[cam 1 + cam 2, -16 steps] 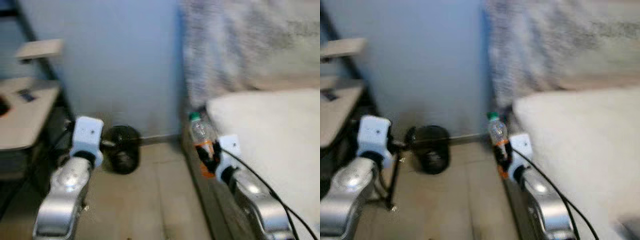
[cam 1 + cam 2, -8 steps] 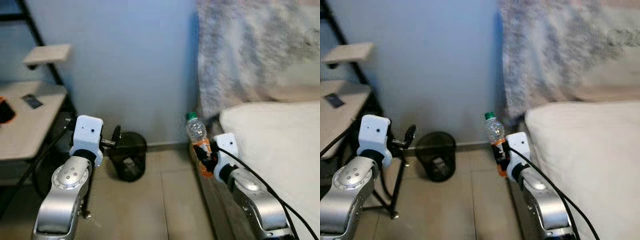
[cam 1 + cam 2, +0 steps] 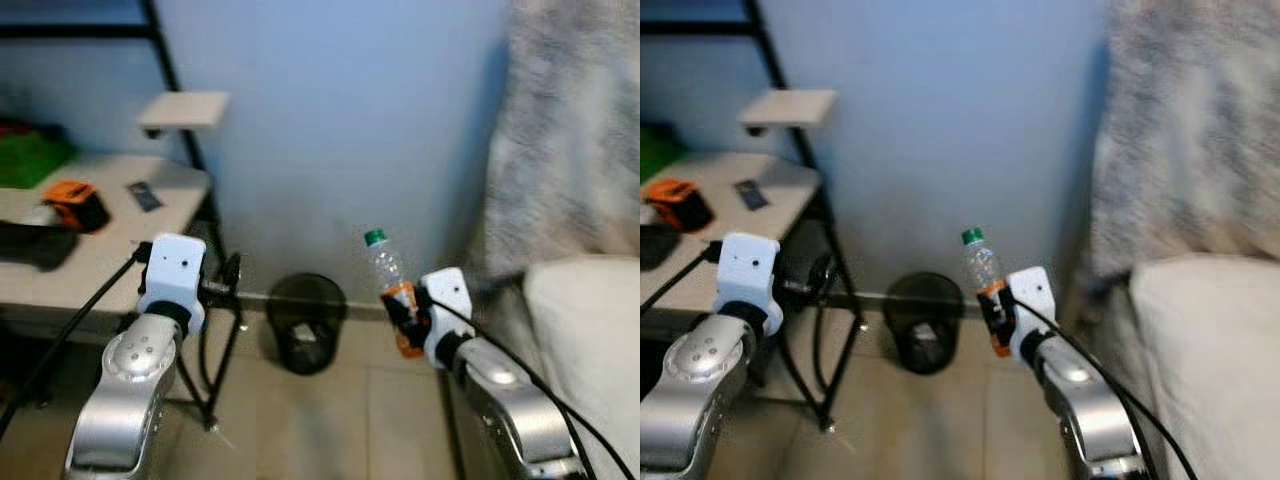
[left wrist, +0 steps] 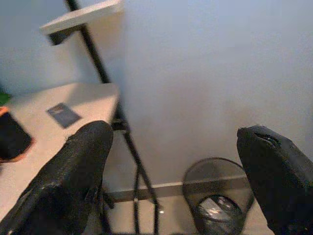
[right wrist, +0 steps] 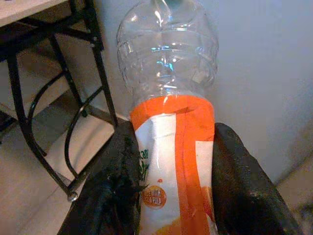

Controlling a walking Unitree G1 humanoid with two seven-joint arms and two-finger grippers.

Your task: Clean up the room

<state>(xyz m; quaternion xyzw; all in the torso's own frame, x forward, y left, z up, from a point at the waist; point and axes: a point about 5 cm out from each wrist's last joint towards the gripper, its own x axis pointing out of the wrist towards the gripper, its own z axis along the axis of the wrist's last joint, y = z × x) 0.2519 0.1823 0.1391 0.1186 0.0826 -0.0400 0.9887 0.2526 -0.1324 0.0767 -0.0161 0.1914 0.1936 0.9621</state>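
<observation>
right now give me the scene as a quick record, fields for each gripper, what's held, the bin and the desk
right gripper: shut on the clear plastic bottle
held item: clear plastic bottle with green cap and orange label, upright, looks empty
left gripper: open, holding nothing
bin: black wire mesh wastebasket on the floor against the blue wall, some scraps inside
desk: pale desk on a black metal frame, at the robot's left
bed: white mattress at the right

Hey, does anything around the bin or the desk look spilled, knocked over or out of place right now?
Nothing stands out. The black mesh bin stands upright by the wall, the desk items lie flat, and the right gripper holds the empty bottle.
</observation>
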